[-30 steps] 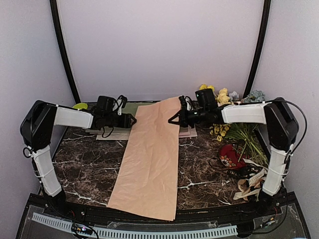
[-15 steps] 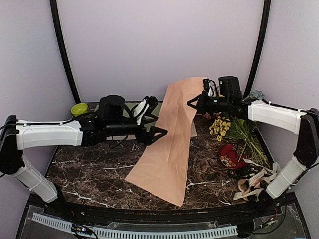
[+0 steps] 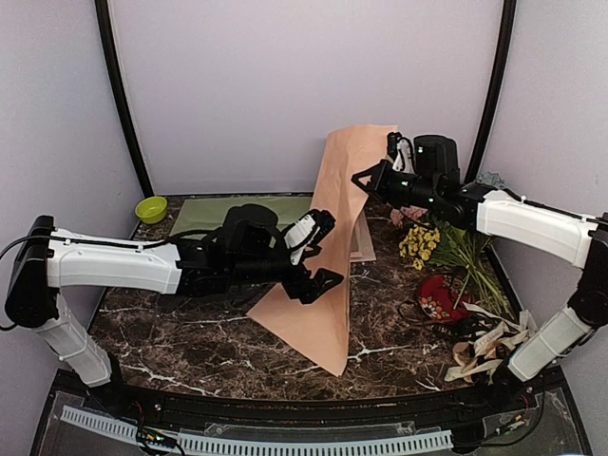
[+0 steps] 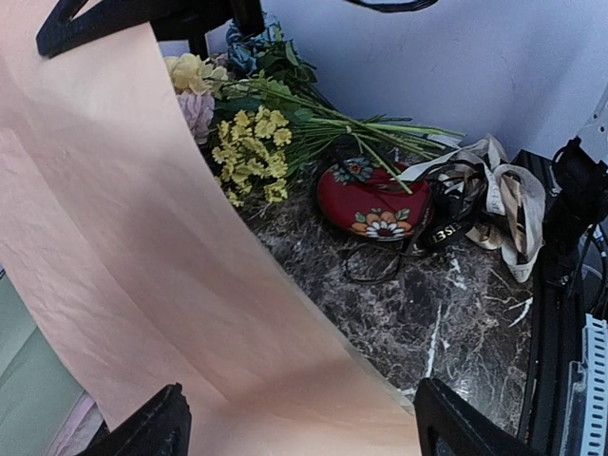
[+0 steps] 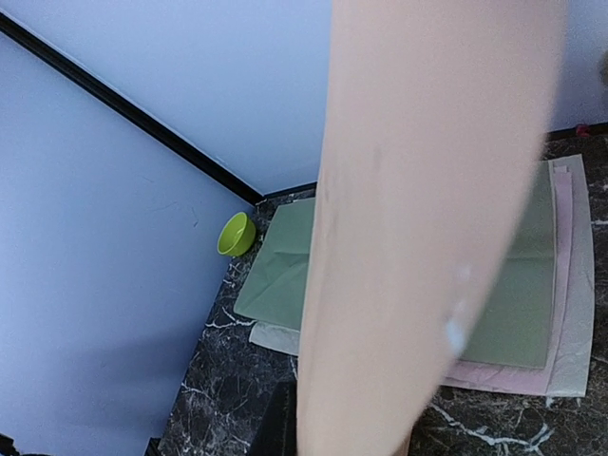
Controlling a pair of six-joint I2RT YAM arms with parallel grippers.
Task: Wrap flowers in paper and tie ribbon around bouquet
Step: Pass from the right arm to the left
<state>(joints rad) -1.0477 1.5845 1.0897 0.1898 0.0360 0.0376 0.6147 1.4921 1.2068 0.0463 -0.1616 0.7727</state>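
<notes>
One peach-pink sheet of paper [image 3: 315, 321] hangs almost upright over the middle of the counter [image 3: 171, 323]. Its top edge is up high near the back wall, and its lower corner rests on the dark marble close to the near edge. My right pincer [image 3: 363, 180] is clamped on the paper's upper right edge and holds it up. From the right wrist camera the sheet fills the middle of the view as a blurred band close to the lens. My left pincer [image 3: 321, 252] is spread wide at mid-height of the sheet, one finger above the other in the overhead view, gripping nothing. From the left wrist camera the paper curves across between its two fingertips [image 4: 161, 427]; whether they touch it I cannot tell.

Right of the paper, the flowers [image 3: 423, 242] lie on the counter, yellow blossom clusters toward the sheet and green stalks fanning to the right. A pale blue head [image 4: 249, 49] sits behind them by the wall. Just in front of the stalks is a red pouch [image 3: 439, 296] with a flower print, and beside it a tangle of cream ribbons [image 3: 478, 356]. At the back left a green sheet [image 3: 214, 211] lies on top of pink and beige ones, with a small lime bowl [image 3: 151, 208] at its far left corner.
</notes>
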